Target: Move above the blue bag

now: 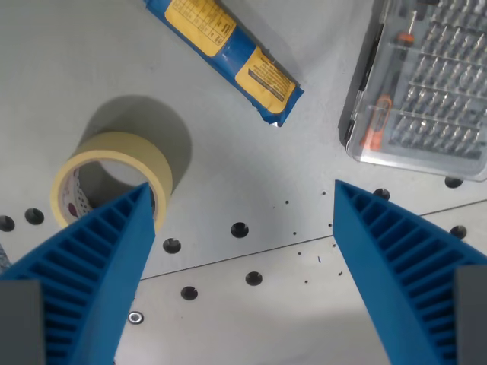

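The end effector is spread wide and holds nothing, since it only has to go over the blue bag, which lies flat on the table near the top middle.

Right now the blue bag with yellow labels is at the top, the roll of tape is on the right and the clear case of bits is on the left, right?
Not quite. In the wrist view the blue bag is at the top, but the sides are swapped: the roll of tape lies on the left and the clear case of bits on the right.
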Tool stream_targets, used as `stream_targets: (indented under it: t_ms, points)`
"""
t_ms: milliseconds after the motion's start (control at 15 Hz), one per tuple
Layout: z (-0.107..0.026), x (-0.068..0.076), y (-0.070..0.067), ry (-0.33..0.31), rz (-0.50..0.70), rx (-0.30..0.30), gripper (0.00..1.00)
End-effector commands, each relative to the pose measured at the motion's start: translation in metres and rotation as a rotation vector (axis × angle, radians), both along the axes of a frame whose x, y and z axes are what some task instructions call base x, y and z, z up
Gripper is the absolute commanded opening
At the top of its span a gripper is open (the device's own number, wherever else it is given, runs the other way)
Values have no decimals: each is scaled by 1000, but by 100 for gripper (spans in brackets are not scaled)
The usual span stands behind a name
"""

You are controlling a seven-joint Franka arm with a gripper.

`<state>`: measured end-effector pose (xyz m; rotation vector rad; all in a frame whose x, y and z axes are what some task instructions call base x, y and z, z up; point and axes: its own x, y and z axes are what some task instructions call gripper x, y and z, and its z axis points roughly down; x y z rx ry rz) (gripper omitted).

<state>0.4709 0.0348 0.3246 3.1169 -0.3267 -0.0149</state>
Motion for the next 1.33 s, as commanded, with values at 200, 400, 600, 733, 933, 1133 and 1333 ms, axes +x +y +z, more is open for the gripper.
stream_targets:
  t_ms: [200,400,600,733,933,1133,1333]
  points:
    - [-13,5,1,-24,177,-4,100]
    - [-24,8,2,-26,257,-9,100]
    - [-37,11,2,-29,336,-15,100]
    - [-46,14,3,-29,392,-18,100]
    - [-61,18,4,-28,478,-24,100]
    - [-76,22,4,-25,553,-28,100]
    - [-91,27,5,-22,613,-36,100]
